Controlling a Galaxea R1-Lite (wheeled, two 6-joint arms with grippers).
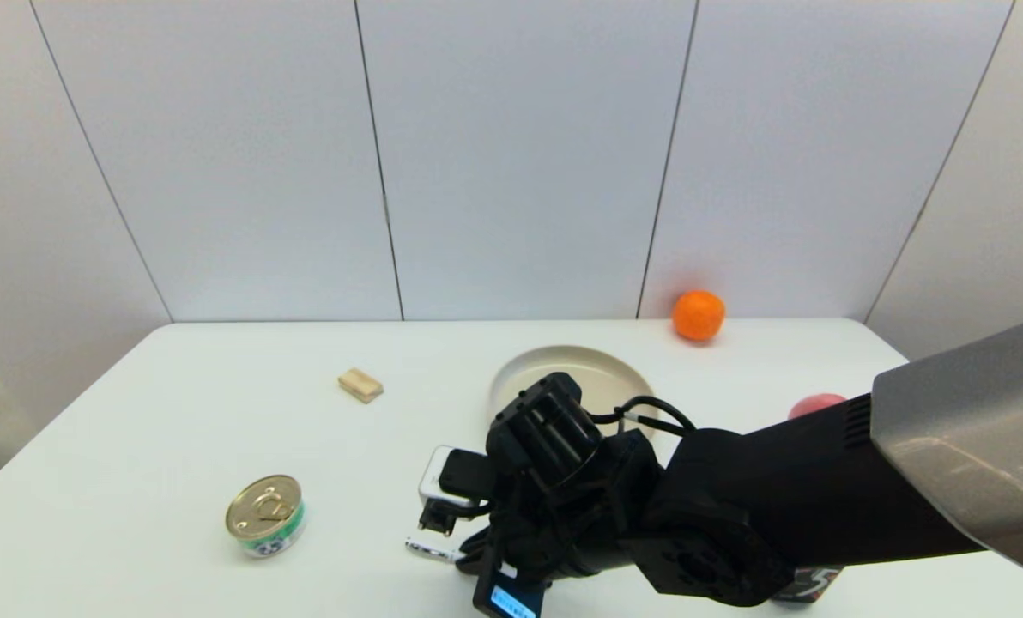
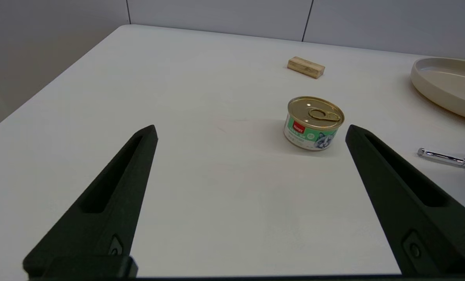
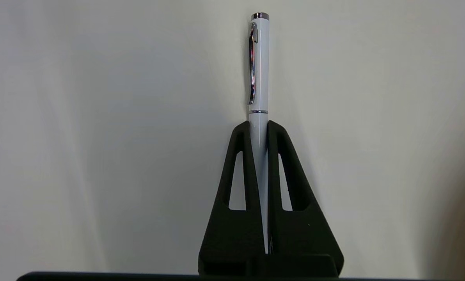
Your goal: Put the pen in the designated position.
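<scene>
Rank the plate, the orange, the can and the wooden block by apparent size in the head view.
1. plate, though the right arm partly covers it
2. can, nearer the camera, so the gap over the orange is unsure
3. orange
4. wooden block

A round beige plate sits just behind the claw. An orange is farther back, by the wall. A small wooden block lies off to the claw's left. A little can with a gold lid stands left too, closer in.
</scene>
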